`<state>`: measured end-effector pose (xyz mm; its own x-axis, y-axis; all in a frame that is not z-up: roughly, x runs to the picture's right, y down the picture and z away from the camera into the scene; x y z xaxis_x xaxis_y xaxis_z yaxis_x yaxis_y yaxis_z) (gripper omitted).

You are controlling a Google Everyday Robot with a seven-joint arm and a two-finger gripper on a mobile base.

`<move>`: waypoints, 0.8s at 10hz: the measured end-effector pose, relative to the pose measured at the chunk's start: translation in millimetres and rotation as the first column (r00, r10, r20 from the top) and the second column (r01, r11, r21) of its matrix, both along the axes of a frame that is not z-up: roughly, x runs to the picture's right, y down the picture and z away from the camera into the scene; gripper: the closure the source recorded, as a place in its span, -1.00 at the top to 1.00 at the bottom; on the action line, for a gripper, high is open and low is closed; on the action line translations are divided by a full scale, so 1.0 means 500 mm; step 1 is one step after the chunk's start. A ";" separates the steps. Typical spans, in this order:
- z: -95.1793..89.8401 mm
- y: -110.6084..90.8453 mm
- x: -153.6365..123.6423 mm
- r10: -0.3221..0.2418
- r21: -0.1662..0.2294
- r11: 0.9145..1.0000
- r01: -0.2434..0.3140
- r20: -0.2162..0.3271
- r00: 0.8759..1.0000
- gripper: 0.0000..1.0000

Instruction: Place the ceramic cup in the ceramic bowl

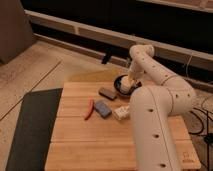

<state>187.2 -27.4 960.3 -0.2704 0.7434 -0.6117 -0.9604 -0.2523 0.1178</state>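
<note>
The round, shallow, dark ceramic bowl stands at the far edge of the pale wooden table; the small cream-white ceramic cup sits inside the bowl, so the placing looks nearly finished; what seems left is the withdrawal, and the release if that is not yet done. The gripper is right at the cup, just over the bowl; whether it grips the cup or has let go, I cannot tell. The white arm covers the right part of the bowl and the table behind it.
</note>
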 end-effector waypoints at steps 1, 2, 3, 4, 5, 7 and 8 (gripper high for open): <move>-0.001 -0.002 -0.001 -0.001 0.001 1.000 0.001 0.001 1.000 0.60; -0.003 -0.003 -0.002 -0.003 0.000 1.000 0.003 0.003 1.000 0.60; -0.007 -0.008 -0.006 -0.005 0.002 1.000 0.005 0.005 1.000 0.60; -0.010 -0.013 -0.009 -0.006 0.005 1.000 0.006 0.008 1.000 0.60; -0.016 -0.021 -0.012 -0.007 0.011 1.000 0.007 0.011 1.000 0.60; -0.040 -0.053 -0.018 -0.021 0.041 0.999 0.021 0.009 1.000 0.60; -0.056 -0.072 -0.027 -0.024 0.063 0.998 0.023 0.013 1.000 0.60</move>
<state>173.9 -63.6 932.4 -0.2441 0.7866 -0.5672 -0.9677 -0.2359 0.0893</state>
